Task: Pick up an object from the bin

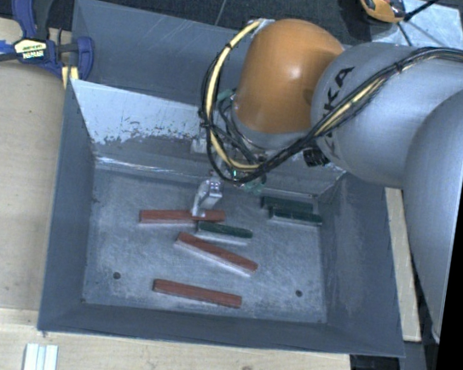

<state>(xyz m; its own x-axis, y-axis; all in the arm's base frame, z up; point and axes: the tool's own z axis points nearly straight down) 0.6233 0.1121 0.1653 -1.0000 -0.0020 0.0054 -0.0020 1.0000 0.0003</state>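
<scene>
grey metal bin [71,216] inspected from above: six loose items lie on its floor, all long and flat, none stacked into a heap. a reddish-brown bar [176,218] lies near the middle, running roughly left to right; a dark green bar [225,231] sits just beside its right end, the two meeting or nearly meeting there. just below these a pale pink bar [216,254] lies at a slight slant. a brown bar [197,294] lies apart from the rest, toward the near wall. two dark green bars lie side by side at the far right part of the floor, close under the arm [398,110]. the arm enters from the right, its wrist carrying an orange cover [286,76] and looped cables [220,148]. the tool [205,203] hangs below the cover, directly over the right end of the reddish-brown bar — at the point where it meets the dark green bar. whether the tool touches the bar cannot be told, and whether it is released or clenched cannot be told either — nothing is seen grasped in it.
</scene>
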